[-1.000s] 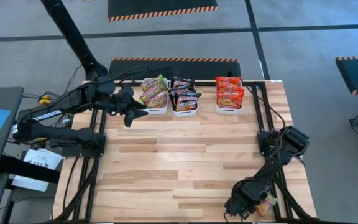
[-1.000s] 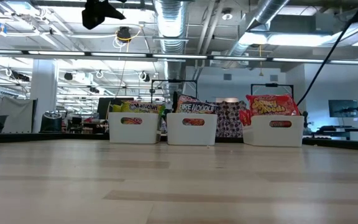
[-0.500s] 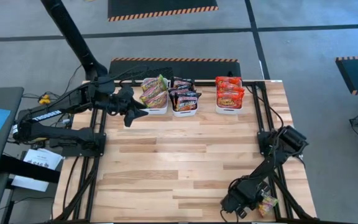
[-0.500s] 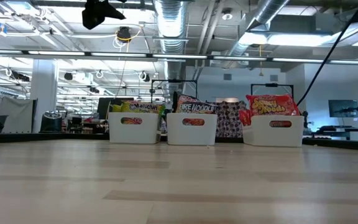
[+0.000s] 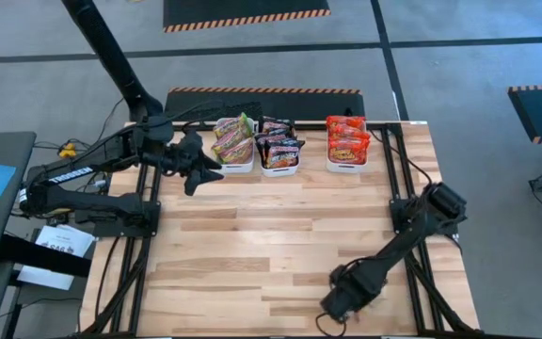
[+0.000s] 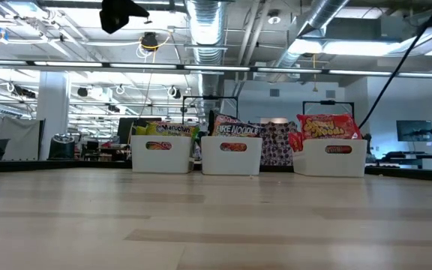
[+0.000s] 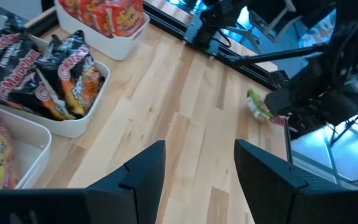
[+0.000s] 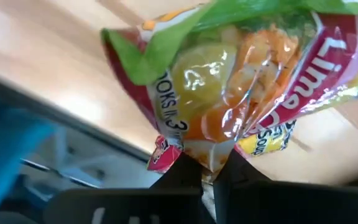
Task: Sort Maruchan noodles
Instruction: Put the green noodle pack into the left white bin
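A green-yellow Maruchan noodles packet sits between the fingers of my right gripper, which is shut on it near the table's front edge. In the high view the gripper hides the packet. The left wrist view shows it under the right arm. Three white trays stand along the far edge: green-yellow packets in the left one, dark packets in the middle one, red packets in the right one. My left gripper hovers open beside the left tray. My right gripper pinches a fold of the packet's printed wrapper between its two fingers. The fingers come from above, slanting steeply down. The packet stretches away beyond the fingertips over the wood. Whether its far end touches the table, I cannot tell.
Bare wooden tabletop lies between the trays and the front edge. Black frame rails run along both sides of the table. The low view shows the three trays in a row at the back.
My right gripper has gone toward the table's left along the near edge and risen a little. The green-yellow packet no longer lies at the near right corner; it has left with the gripper. My left arm has kept still.
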Controlling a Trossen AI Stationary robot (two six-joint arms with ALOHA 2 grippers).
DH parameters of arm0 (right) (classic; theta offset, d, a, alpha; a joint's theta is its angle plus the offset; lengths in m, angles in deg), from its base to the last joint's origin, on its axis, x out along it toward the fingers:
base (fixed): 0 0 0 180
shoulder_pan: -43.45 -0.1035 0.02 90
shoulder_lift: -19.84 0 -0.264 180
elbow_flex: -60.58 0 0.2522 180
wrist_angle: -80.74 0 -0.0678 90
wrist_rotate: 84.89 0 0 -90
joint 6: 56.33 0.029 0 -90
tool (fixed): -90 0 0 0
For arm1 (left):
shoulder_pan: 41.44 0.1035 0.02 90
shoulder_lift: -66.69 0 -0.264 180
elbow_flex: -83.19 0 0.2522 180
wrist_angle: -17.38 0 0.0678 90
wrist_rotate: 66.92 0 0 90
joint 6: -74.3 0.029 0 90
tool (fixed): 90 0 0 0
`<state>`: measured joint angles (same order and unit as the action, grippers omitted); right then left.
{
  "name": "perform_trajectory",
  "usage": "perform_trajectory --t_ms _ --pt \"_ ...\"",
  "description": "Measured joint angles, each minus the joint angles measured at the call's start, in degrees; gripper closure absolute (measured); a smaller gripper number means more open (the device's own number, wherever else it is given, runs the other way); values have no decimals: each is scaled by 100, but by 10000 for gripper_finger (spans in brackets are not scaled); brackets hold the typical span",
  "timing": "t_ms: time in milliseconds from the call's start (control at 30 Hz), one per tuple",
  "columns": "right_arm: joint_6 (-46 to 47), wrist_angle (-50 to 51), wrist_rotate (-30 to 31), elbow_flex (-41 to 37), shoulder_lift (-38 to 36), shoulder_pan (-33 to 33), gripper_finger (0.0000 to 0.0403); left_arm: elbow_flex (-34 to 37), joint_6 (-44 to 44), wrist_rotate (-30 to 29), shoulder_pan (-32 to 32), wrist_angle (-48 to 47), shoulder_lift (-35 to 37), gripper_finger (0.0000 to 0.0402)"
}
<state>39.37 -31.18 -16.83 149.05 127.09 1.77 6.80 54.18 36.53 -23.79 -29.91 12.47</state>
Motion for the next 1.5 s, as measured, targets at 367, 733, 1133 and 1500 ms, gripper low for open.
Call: perform_trajectory --t_ms 367,733,1133,1500 --pt "-1521 30 2374 1592 -68 971 386 0 -50 129 2 2 0 220" --pt "-4832 -218 2835 2185 -75 2649 386 0 -65 -443 2 2 0 220" --pt "-8649 -643 2833 2592 -83 4236 387 0 -681 -1515 24 114 0 220" --pt "-11829 -639 3419 2929 -83 5006 387 0 -2025 -1583 344 465 -28 220"
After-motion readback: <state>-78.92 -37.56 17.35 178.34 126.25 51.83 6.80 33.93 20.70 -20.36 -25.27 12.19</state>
